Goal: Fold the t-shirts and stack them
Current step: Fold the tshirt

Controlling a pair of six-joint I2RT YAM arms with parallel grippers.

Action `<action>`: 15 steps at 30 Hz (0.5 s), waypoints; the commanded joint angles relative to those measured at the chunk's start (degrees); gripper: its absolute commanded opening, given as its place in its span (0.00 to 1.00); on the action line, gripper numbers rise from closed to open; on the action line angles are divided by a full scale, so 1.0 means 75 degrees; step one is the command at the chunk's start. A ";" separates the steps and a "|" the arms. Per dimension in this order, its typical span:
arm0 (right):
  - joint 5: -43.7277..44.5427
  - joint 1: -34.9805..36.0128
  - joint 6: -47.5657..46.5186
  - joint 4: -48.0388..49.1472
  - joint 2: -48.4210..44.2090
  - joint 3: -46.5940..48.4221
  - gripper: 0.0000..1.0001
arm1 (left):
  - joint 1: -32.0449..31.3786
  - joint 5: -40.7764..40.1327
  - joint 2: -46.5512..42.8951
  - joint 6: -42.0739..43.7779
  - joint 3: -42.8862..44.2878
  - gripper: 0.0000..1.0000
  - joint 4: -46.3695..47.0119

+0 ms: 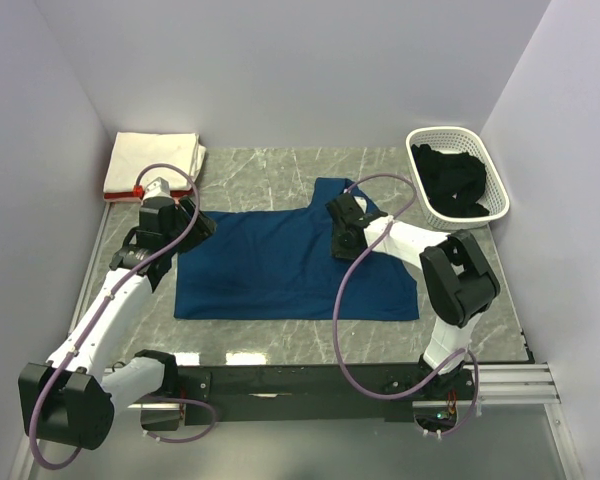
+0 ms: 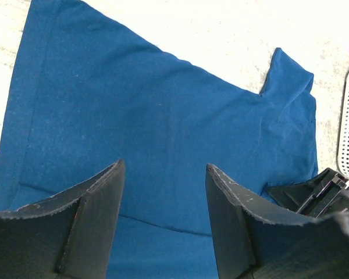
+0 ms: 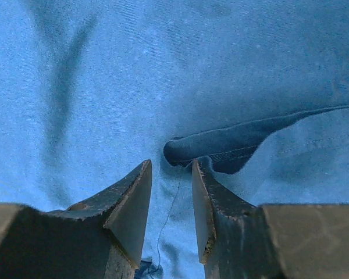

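1. Right gripper [image 3: 171,174]: the jaws stand narrowly apart, tips down on the navy blue cloth t-shirt [image 3: 134,70], with nothing clamped. A curled lip of hem [image 3: 221,145] lies just at the tips. Risk: closing from here may take only the upper ply of that curl, or miss it altogether. The lift would then drag one layer and wrinkle the panel.

2. Left gripper [image 2: 166,197]: the jaws are wide apart and hold nothing, hovering above the shirt near its left edge. Risk: a descent inboard of the edge would pinch a ridge of mid-panel cloth instead of the border, skewing the fold.

3. The shirt lies spread flat on the middle of the grey marbled counter [image 1: 280,165], with what looks like a sleeve [image 1: 330,195] jutting out on the far side. No print is visible. Risk: uneven lifts by the two arms would twist the cloth. The loose sleeve could also fold under unseen.

4. The folded stack of cream-white and red t-shirts [image 1: 155,155] sits at the far left corner, just beyond the left arm's lilac cable [image 1: 170,172]. Risk: a swing of that wrist or cable could nudge the stack.

5. The white plastic lattice basket [image 1: 485,215], at the far right, holds a black t-shirt [image 1: 450,180]. It is well apart from both jaws, so I judge the hazard low.
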 commanded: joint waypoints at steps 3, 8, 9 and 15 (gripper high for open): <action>0.0275 0.0129 -0.0040 0.0180 0.0205 0.0194 0.40 | -0.0018 0.0155 -0.0012 0.0151 -0.0053 0.63 0.0351; 0.0310 0.0141 -0.0075 0.0133 0.0346 0.0264 0.32 | -0.0018 0.0167 -0.0035 0.0186 -0.0042 0.62 0.0339; 0.0356 0.0129 -0.0064 0.0145 0.0358 0.0264 0.30 | -0.0018 0.0167 -0.0035 0.0186 -0.0065 0.62 0.0339; 0.0415 0.0152 -0.0052 0.0063 0.0195 0.0323 0.11 | -0.0018 0.0178 -0.0082 0.0197 -0.0077 0.62 0.0316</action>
